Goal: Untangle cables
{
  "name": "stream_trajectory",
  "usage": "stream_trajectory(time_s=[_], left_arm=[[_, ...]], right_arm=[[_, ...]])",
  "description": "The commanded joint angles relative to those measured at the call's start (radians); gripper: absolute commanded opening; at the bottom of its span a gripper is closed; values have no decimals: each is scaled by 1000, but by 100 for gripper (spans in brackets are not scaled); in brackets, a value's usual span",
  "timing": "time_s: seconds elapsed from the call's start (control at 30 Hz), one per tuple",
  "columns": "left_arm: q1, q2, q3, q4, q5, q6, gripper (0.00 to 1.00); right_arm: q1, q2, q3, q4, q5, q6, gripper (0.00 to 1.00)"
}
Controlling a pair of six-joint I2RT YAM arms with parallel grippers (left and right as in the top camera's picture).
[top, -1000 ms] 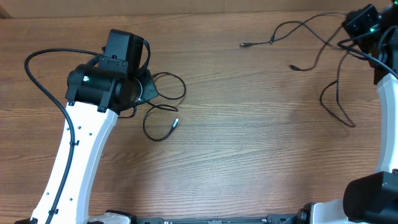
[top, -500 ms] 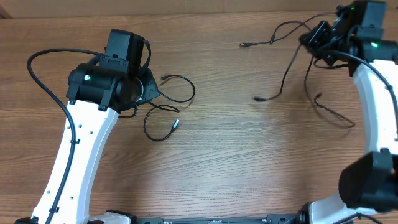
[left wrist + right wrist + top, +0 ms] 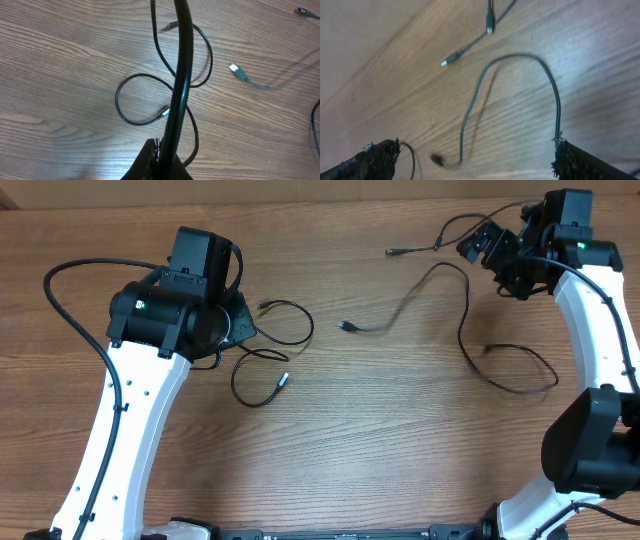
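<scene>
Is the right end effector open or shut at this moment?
Open: the right end effector has its fingers wide apart, at opposite edges of the wrist view.

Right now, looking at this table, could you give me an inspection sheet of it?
Surface: wooden table, bare apart from the cords.
Job's things: left cable looped beside the left arm; right cable lies separate, spread out.
Clutter: nothing seen.
Grippers: left gripper shut, apparently on the left cable; right gripper open.
Cables: thick black arm cable arcs off the left arm.
Surroundings: nothing seen.
</scene>
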Motion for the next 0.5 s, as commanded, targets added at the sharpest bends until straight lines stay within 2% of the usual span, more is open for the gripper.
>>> stream_trajectory(time_s=[0.0, 0.23, 0.47], left_arm=[[-3, 6, 7, -6, 9, 25, 5], [-3, 6, 7, -2, 8, 32, 4], [-3, 8, 7, 10, 9, 31, 5]], right_arm=[[-35, -5, 31, -31, -19, 13, 100], [-123, -5, 29, -196, 119, 14, 100], [-109, -5, 9, -332, 155, -17, 100]])
